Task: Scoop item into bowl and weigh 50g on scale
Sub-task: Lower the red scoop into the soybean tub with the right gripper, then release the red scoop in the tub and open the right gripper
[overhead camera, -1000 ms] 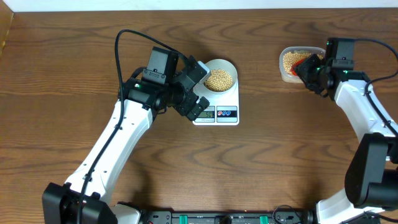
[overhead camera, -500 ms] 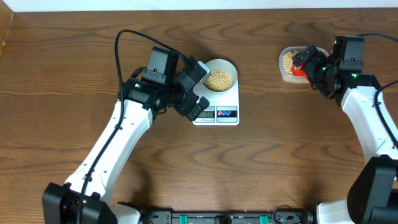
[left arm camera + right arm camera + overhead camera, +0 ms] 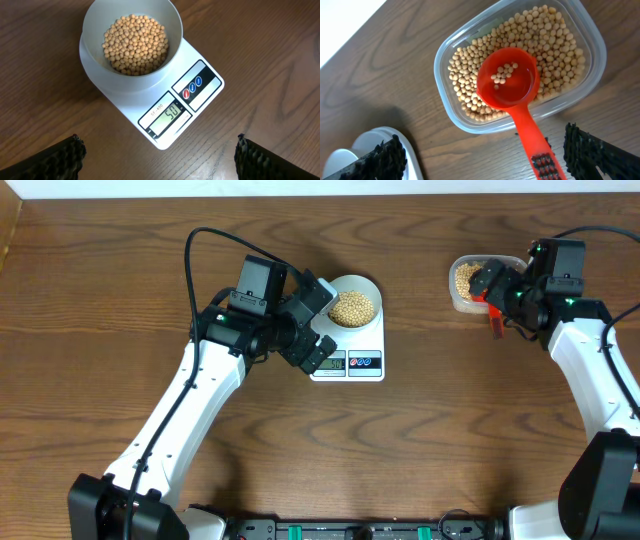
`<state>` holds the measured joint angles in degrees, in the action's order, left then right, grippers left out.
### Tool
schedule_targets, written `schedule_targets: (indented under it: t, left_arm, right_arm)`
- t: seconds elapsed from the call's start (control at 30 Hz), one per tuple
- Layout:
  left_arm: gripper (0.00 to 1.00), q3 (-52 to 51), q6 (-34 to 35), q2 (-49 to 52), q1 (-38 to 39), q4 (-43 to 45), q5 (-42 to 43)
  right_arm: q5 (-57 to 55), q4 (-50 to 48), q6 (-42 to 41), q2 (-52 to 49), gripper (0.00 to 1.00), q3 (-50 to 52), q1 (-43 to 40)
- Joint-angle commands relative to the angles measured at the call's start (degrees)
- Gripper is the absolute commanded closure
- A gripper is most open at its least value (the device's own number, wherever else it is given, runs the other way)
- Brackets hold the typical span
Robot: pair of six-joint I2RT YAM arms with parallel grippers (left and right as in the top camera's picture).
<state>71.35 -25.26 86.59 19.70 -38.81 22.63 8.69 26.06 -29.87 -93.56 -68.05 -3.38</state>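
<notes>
The pale bowl (image 3: pixel 354 290) (image 3: pixel 132 30) holds a heap of tan beans (image 3: pixel 353 308) (image 3: pixel 135 44) and stands on the white scale (image 3: pixel 350 364) (image 3: pixel 200 95), whose display shows 50. My left gripper (image 3: pixel 319 323) (image 3: pixel 157 145) hovers over the left edge of the scale, open and empty. More beans (image 3: pixel 555 35) fill a clear tub (image 3: pixel 461 299) (image 3: pixel 442 67) at the back right. A red scoop (image 3: pixel 493 317) (image 3: pixel 507 82) rests in the tub with a few beans in it, its handle sticking out over the rim. My right gripper (image 3: pixel 503 298) (image 3: pixel 482 150) is open around that handle without touching it.
The table is dark brown wood (image 3: pixel 440 440). A white wall edge (image 3: pixel 300 186) runs along the back. A white rounded shape (image 3: pixel 370 142) shows at the lower left of the right wrist view, partly behind a finger.
My right gripper has opened and let go of the red scoop, which now lies in the tub with its handle out. The right arm shifted slightly right. The left arm stayed still.
</notes>
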Motion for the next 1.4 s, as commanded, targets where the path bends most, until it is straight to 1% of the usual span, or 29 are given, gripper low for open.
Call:
schedule_targets:
  t: [0.0, 0.1, 0.17, 0.2, 0.3, 0.5, 0.73, 1.37]
  left_arm:
    - [0.02, 0.11, 0.74, 0.22, -0.02, -0.15, 0.92]
    - [0.02, 0.11, 0.72, 0.22, -0.02, -0.15, 0.92]
    - [0.02, 0.11, 0.72, 0.22, -0.02, -0.15, 0.92]
    - [0.02, 0.11, 0.72, 0.22, -0.02, -0.13, 0.92]
    - [0.02, 0.11, 0.74, 0.22, -0.02, -0.15, 0.92]
    - [0.02, 0.11, 0.72, 0.22, -0.02, -0.15, 0.92]
    - [0.02, 0.11, 0.72, 0.22, -0.02, -0.15, 0.92]
    - [0.02, 0.11, 0.72, 0.22, -0.02, -0.15, 0.92]
  right_arm:
    - [-1.07, -0.04, 7.45, 1.9, 0.01, 0.24, 0.48]
    - [-1.05, -0.04, 11.91, 3.13, 0.01, 0.2, 0.48]
    - [-1.09, 0.28, 17.46, 5.22, 0.01, 0.11, 0.48]
    - [-1.09, 0.59, 18.82, 6.01, 0.01, 0.09, 0.48]
    - [-2.21, 2.67, 21.27, 8.61, 0.01, -0.35, 0.48]
    - [-7.13, 10.08, 25.77, 12.61, 0.01, -2.82, 0.48]
    - [-11.65, 14.51, 32.87, 14.12, 0.01, -3.52, 0.48]
    - [-12.83, 15.37, 33.14, 14.1, 0.01, -3.5, 0.48]
